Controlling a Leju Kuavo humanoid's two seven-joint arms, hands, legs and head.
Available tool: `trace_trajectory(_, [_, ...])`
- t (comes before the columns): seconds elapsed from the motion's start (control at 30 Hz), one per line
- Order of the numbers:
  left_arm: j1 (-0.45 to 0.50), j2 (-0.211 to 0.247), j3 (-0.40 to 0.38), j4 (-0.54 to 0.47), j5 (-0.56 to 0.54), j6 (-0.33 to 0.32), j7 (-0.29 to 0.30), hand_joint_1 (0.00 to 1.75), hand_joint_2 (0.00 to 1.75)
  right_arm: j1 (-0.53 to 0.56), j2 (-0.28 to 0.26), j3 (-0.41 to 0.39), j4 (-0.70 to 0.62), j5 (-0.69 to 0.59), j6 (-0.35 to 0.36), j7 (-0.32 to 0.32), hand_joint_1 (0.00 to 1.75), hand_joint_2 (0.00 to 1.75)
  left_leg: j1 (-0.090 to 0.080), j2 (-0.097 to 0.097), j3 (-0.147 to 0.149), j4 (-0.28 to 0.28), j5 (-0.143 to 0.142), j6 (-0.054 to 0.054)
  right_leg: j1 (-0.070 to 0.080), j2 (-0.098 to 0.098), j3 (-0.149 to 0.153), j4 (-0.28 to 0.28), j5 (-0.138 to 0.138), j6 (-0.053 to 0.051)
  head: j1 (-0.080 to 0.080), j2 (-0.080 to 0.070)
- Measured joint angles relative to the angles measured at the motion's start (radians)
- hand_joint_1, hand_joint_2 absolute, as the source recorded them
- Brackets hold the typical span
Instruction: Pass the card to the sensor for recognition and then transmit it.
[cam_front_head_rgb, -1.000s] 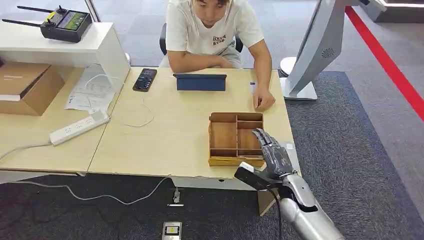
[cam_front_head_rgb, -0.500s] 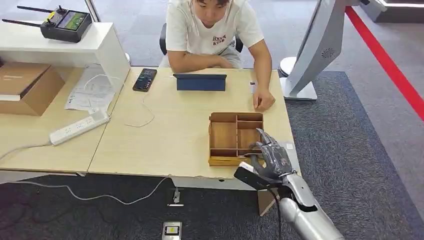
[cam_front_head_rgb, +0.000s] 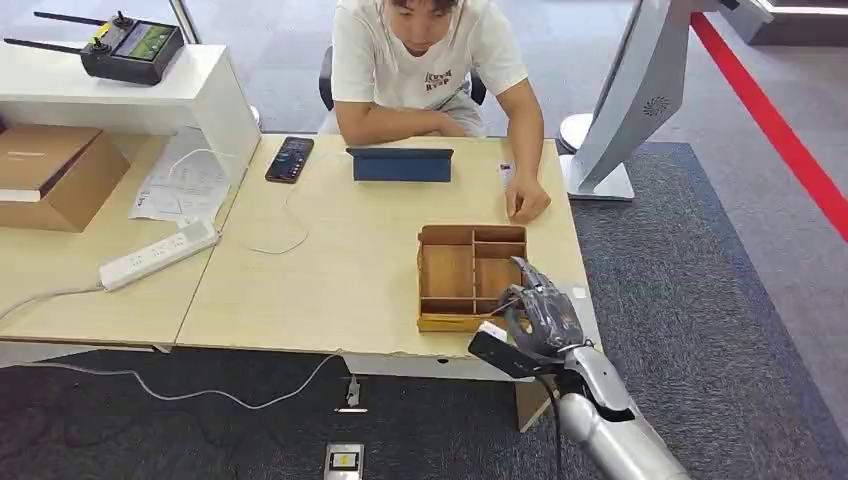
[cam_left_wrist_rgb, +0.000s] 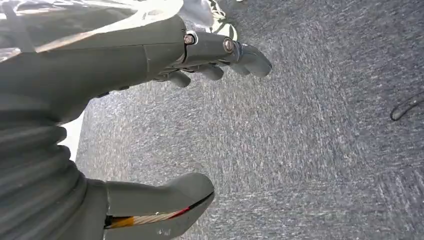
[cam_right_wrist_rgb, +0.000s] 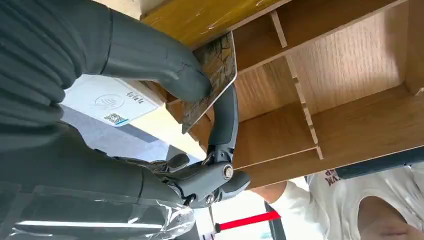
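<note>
The pale wooden tabletop (cam_front_head_rgb: 350, 270) carries a compartmented brown wooden tray (cam_front_head_rgb: 471, 277) near its front right corner. Toward the far edge lie a black smartphone (cam_front_head_rgb: 290, 159) and a dark blue tablet case (cam_front_head_rgb: 400, 164), with a thin white cable (cam_front_head_rgb: 285, 232) looping between. A person's hand (cam_front_head_rgb: 527, 204) rests on the far right part.

Head view: high up, looking forward and down over the table (cam_front_head_rgb: 330, 270). Right wrist view: close behind the right hand (cam_right_wrist_rgb: 165, 125), sharing the wooden tray (cam_front_head_rgb: 470, 275) (cam_right_wrist_rgb: 320, 90). Left wrist view: down at grey carpet (cam_left_wrist_rgb: 300, 150).
</note>
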Motion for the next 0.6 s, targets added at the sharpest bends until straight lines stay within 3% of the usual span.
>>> trace_trajectory(0.23, [0.0,0.0,0.0,0.0,0.0,0.006,0.0,0.0,1.75,0.0,0.0,0.002,0.0,-0.001,0.005,0.0,1.45,1.75,0.0,0.0,0.0,0.0,0.0,0.0,0.0,0.0,0.0,0.0,0.0,0.0,0.0,0.0])
trace_trajectory(0.27, [0.0,0.0,0.0,0.0,0.0,0.006,0.0,0.0,1.75,0.0,0.0,0.002,0.0,-0.001,0.006,0.0,0.72,1.75,0.0,0.0,0.0,0.0,0.0,0.0,0.0,0.0,0.0,0.0,0.0,0.0,0.0,0.0])
trace_trajectory(0.3, [0.0,0.0,0.0,0.0,0.0,0.006,0.001,0.0,1.75,0.0,0.001,0.002,0.0,0.0,0.007,0.0,0.14,1.75,0.0,0.0,0.0,0.0,0.0,0.0,0.0,0.0,0.0,0.0,0.0,0.0,0.0,0.0])
trace_trajectory(0.33, [0.0,0.0,0.0,0.0,0.0,0.008,0.002,0.0,1.75,0.0,0.001,0.003,0.0,0.0,0.009,0.0,0.14,1.75,0.0,0.0,0.0,0.0,0.0,0.0,0.0,0.0,0.0,0.0,0.0,0.0,0.0,0.0])
trace_trajectory(0.37, [0.0,-0.001,0.0,0.0,0.001,0.009,0.002,0.0,1.75,0.0,0.002,0.003,0.0,0.0,0.011,0.0,0.0,1.75,0.0,0.0,0.0,0.0,0.0,0.0,0.0,0.0,0.0,0.0,0.0,0.0,0.0,0.0])
trace_trajectory(0.6, [0.0,-0.004,0.0,0.0,0.004,0.016,0.003,0.0,1.75,0.0,0.006,0.008,0.0,0.016,0.027,0.002,0.0,1.75,0.0,0.0,0.0,0.0,0.0,0.0,0.0,0.0,0.0,0.0,0.0,0.0,0.0,0.0])
